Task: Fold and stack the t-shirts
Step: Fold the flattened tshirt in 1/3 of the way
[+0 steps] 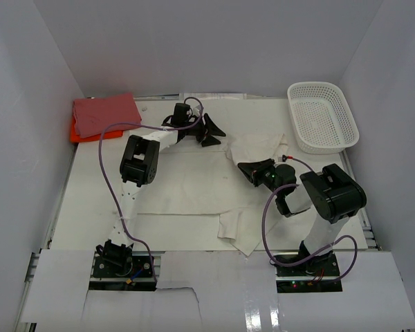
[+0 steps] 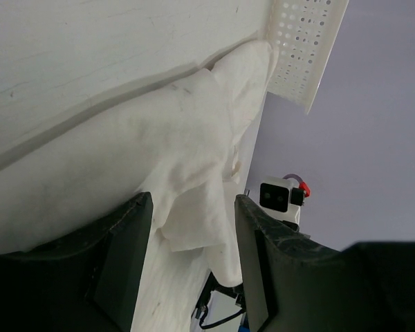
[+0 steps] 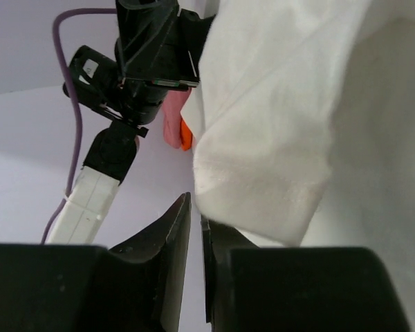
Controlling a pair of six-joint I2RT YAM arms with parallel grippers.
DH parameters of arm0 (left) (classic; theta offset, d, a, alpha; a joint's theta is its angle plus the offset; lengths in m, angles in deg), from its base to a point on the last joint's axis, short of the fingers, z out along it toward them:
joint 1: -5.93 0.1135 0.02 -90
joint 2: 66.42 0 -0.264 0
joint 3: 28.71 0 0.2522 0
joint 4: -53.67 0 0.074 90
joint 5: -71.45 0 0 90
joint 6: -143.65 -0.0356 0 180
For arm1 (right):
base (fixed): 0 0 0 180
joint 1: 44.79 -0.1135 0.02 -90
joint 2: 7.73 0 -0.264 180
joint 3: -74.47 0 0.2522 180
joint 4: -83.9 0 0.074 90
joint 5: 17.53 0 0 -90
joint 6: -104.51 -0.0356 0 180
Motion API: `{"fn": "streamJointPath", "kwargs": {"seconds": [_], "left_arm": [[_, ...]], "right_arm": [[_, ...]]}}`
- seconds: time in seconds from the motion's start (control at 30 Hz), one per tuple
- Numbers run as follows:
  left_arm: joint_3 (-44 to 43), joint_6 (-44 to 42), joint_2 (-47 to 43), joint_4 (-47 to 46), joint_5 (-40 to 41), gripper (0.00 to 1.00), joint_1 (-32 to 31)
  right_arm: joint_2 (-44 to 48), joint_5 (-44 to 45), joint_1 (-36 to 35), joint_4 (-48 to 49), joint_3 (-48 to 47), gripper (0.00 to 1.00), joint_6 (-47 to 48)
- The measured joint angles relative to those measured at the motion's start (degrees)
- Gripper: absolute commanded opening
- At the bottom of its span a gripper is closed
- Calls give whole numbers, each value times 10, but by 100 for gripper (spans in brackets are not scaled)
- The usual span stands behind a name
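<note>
We see the cream shirt (image 1: pixel 259 146) spread over the ctr of the table (image 1: pixel 90 207), mostly flat, w/ one part bunched up and raised toward 2 o'clock from ctr. The right pincer (image 1: pixel 250 170) sits at the 6 o'clock edge of that bunch. In its wrist view the jaws are nearly together, only a thin slit btw them, and the shirt's hem meets the tips, so we read it as pinched on the cloth. The left pincer (image 1: pixel 209 131) hangs toward 12 o'clock of the table, jaws well apart, nothing gripped, pointing at the bunch and near it. The pink shirt (image 1: pixel 105 113) lies folded at the 10 o'clock corner, on top of the orange shirt (image 1: pixel 76 133), which peeks out along its left edge. The basket (image 1: pixel 346 117) stands at the 2 o'clock corner, just beside the bunch, well apart from the pink/orange stack.
</note>
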Motion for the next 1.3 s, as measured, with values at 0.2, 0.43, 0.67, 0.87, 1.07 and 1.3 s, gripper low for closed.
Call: {"fn": "streamJointPath", "kwargs": {"seconds": [0.2,0.43,0.67,0.87,1.07,1.3], "left_arm": [[0,-2,0,3,0,61,0],[0,-7,0,11,0,61,0],[0,-9,0,13,0,61,2],[0,-9,0,14,0,61,3],[0,-9,0,13,-2,61,4],[0,-8,0,13,-5,61,5]], "right_arm": [[18,-22,28,17,6,17,-32],[-5,-61,39,17,-11,47,-51],[73,-64,39,-106,-35,59,120],[132,3,22,-228,-54,66,269],[167,73,-17,-304,-57,66,354],[187,134,-85,-344,-57,65,402]]}}
